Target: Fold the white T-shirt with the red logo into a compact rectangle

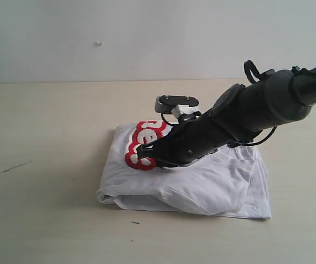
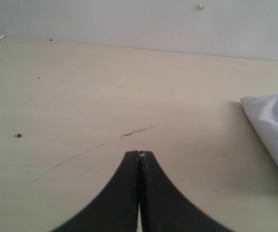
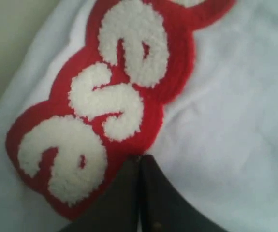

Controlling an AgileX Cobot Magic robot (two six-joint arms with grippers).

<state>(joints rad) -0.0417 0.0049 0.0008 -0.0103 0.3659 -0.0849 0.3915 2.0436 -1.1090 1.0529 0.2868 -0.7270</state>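
The white T-shirt [image 1: 201, 187] lies in the middle of the frame in the exterior view, already gathered into a thick, roughly rectangular bundle. Its lower edge is rolled and puffy, and loose layers show at the lower right corner. The red logo [image 1: 151, 131] faces up at the bundle's upper left, its fuzzy white letters partly hidden. The right gripper [image 1: 141, 150] rests on the logo with its jaws closed together and no cloth between them. The step in hand looks like pressing or smoothing the finished fold rather than making a new one. Next, the bulging lower edge likely needs flattening and the stray corner squaring, without dragging the layers apart. The left gripper [image 2: 139, 154], jaws pressed together and empty, hangs over the bare table [image 1: 48, 165], well apart from the shirt.
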